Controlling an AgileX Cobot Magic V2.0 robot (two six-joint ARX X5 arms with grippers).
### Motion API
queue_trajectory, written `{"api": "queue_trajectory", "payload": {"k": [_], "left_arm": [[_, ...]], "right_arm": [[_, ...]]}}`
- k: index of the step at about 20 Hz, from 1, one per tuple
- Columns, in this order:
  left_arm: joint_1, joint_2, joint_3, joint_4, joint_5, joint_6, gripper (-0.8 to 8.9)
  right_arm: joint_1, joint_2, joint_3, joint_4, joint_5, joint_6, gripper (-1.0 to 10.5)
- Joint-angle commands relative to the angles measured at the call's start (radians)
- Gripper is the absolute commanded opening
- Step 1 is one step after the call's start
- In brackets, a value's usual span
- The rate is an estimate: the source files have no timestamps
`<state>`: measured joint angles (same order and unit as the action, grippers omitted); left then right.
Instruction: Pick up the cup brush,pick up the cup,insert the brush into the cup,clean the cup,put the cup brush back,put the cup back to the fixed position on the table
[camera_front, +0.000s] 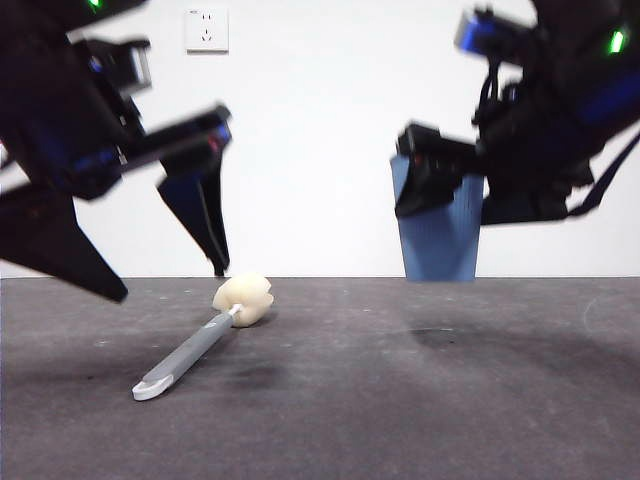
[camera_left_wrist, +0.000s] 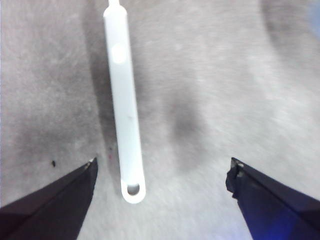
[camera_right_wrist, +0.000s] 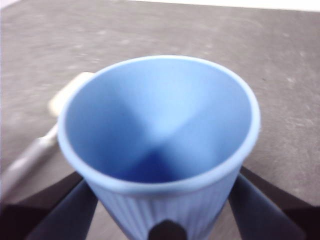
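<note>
The cup brush (camera_front: 195, 350) lies flat on the table (camera_front: 400, 410), its cream sponge head (camera_front: 243, 298) toward the back and its white looped tip toward the front. My left gripper (camera_front: 170, 283) hangs open just above it. In the left wrist view the handle (camera_left_wrist: 125, 110) runs between the spread jaws of the left gripper (camera_left_wrist: 162, 164), nearer one jaw and untouched. My right gripper (camera_front: 435, 190) is shut on the blue ribbed cup (camera_front: 440, 245) and holds it upright above the table. The right wrist view shows the cup (camera_right_wrist: 160, 135) empty, with the right gripper (camera_right_wrist: 162, 212) clamped on its sides.
A white wall with a socket (camera_front: 206, 30) stands behind the table. The cup's shadow (camera_front: 450, 335) falls on the dark grey surface below it. The brush also shows blurred in the right wrist view (camera_right_wrist: 30, 155), beyond the cup.
</note>
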<state>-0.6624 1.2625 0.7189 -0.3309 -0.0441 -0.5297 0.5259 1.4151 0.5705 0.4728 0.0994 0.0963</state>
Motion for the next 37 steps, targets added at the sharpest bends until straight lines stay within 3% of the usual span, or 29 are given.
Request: {"api": "queue_trajectory", "payload": {"k": [1, 8, 15, 25, 29, 33, 37], "left_arm": [[-0.01, -0.059, -0.011, -0.024, -0.006, 0.037, 4.39], [-0.01, -0.131, -0.011, -0.03, -0.009, 0.037, 4.38], [-0.01, -0.131, -0.011, -0.03, -0.017, 0.038, 4.38], [-0.01, -0.131, -0.011, -0.056, -0.031, 0.063, 4.39], [-0.01, -0.131, -0.011, -0.058, -0.031, 0.063, 4.38], [-0.01, -0.131, -0.011, -0.06, -0.029, 0.063, 4.38], [-0.01, -0.132, -0.011, -0.06, -0.011, 0.069, 4.38]], "right_arm": [[-0.051, 0.09, -0.011, 0.096, -0.054, -0.009, -0.2], [-0.1, 0.248, -0.011, 0.27, -0.12, -0.082, -0.2], [-0.101, 0.32, -0.011, 0.28, -0.127, -0.106, -0.1], [-0.091, 0.31, -0.011, 0.204, -0.126, -0.098, 5.3], [-0.091, 0.263, -0.011, 0.188, -0.126, -0.098, 5.8], [-0.091, 0.149, -0.011, 0.08, -0.124, -0.098, 5.8], [-0.08, -0.068, -0.011, -0.218, -0.126, -0.065, 5.8]]}}
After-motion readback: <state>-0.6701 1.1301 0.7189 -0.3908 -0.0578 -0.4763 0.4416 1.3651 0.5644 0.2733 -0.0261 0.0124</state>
